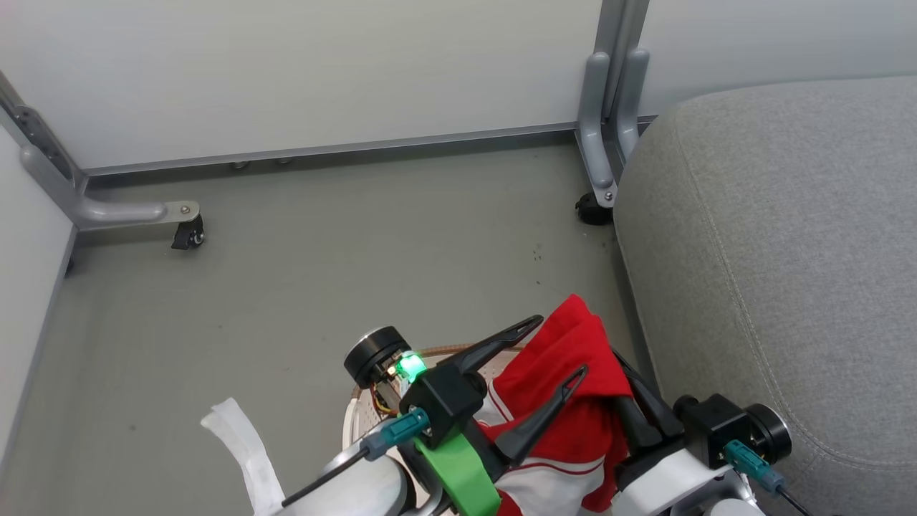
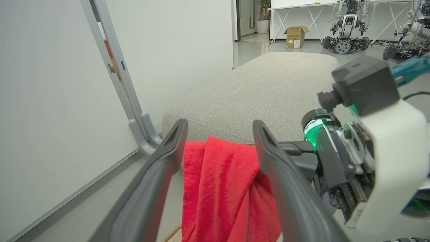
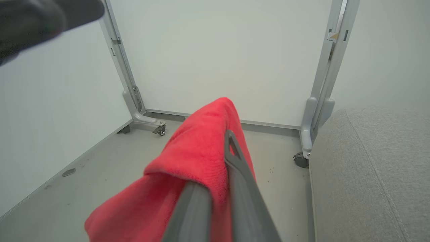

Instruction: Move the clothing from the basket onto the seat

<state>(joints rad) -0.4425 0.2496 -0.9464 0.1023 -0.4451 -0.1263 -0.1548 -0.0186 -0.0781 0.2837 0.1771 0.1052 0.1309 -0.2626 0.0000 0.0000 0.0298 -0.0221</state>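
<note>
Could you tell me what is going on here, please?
The robot's right claw is shut on the red clothing, holding it up above the basket. The left claw is open, one finger either side of the fabric. The grey seat lies just to the right, with no clothing on it yet.

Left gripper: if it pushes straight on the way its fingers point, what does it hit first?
The red clothing, which hangs between the open fingers of the left gripper and is pinched by the right gripper. Past it is the edge of the grey seat; the gap between them is hard to judge.
</note>
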